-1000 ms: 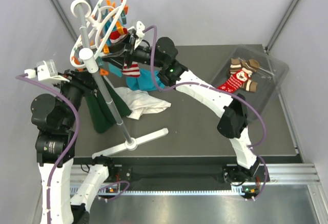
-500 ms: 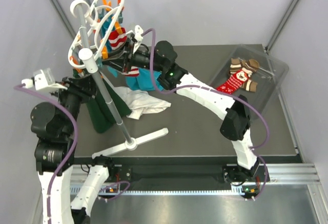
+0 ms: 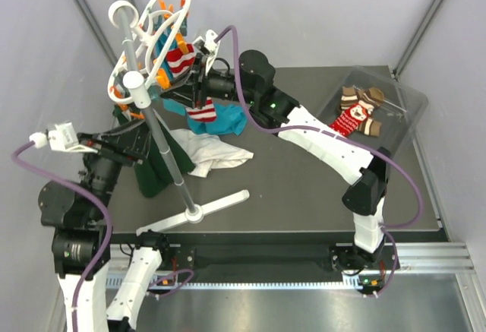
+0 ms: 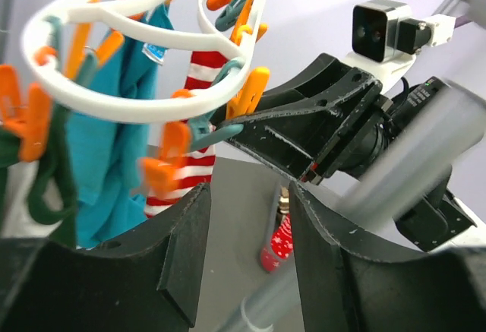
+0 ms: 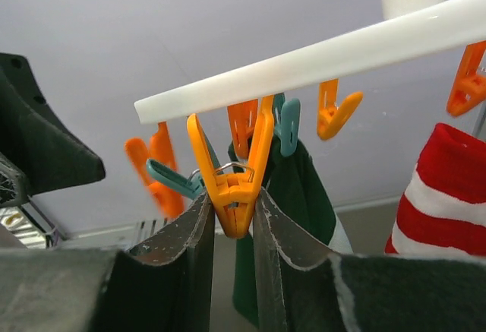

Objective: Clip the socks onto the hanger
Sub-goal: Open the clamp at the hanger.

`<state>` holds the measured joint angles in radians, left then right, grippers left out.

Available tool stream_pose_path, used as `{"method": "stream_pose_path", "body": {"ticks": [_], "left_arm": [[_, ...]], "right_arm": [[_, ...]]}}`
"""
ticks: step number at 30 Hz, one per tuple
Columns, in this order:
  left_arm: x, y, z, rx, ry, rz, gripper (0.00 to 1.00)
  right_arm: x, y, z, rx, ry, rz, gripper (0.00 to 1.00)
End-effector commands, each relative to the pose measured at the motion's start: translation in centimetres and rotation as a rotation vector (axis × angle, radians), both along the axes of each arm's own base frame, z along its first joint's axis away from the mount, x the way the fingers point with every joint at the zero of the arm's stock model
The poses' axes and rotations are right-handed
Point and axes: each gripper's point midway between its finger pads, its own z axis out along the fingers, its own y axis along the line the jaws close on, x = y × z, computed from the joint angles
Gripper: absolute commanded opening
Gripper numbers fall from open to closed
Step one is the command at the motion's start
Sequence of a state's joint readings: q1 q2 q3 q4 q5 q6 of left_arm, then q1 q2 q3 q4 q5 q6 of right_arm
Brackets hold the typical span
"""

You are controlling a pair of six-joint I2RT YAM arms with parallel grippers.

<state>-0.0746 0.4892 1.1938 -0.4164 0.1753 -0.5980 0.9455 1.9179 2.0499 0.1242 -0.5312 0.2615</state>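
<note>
The white hanger [image 3: 152,32] with orange clips tops the grey pole [image 3: 163,146] at the back left. A red-and-white striped sock [image 3: 182,57] hangs from it and also shows in the left wrist view [image 4: 201,131]. My right gripper [image 3: 195,81] is up at the hanger, shut on an orange clip [image 5: 237,184] under the white bar [image 5: 319,58]. My left gripper [image 3: 130,136] is open and empty below the hanger [image 4: 137,81], its jaws [image 4: 249,195] apart. More socks [image 3: 357,112] lie in the bin.
A clear plastic bin [image 3: 402,93] stands at the back right. A teal garment [image 3: 228,119] and a dark green garment [image 3: 152,169] hang by the pole. A white cloth [image 3: 213,153] lies on the table. The pole's white foot [image 3: 201,210] reaches toward the front.
The hanger has swung and turned with the right gripper staying at it. The right arm's elbow has moved right. The left arm has drawn back toward the near left.
</note>
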Motion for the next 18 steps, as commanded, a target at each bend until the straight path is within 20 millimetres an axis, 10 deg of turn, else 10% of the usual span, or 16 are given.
{"method": "stream_pose_path", "body": {"ticks": [1,18], "left_arm": [[1.5,-2.7,1.0,-0.02,-0.005,-0.154,0.51],[6.1,-2.4,1.0,-0.196,-0.039,-0.146,0.61]], "right_arm": [[-1.9,-1.5,3.0,-0.001,0.0,0.005,0.0],[-2.7,-1.8,2.7,-0.052,-0.001,0.042,0.0]]}}
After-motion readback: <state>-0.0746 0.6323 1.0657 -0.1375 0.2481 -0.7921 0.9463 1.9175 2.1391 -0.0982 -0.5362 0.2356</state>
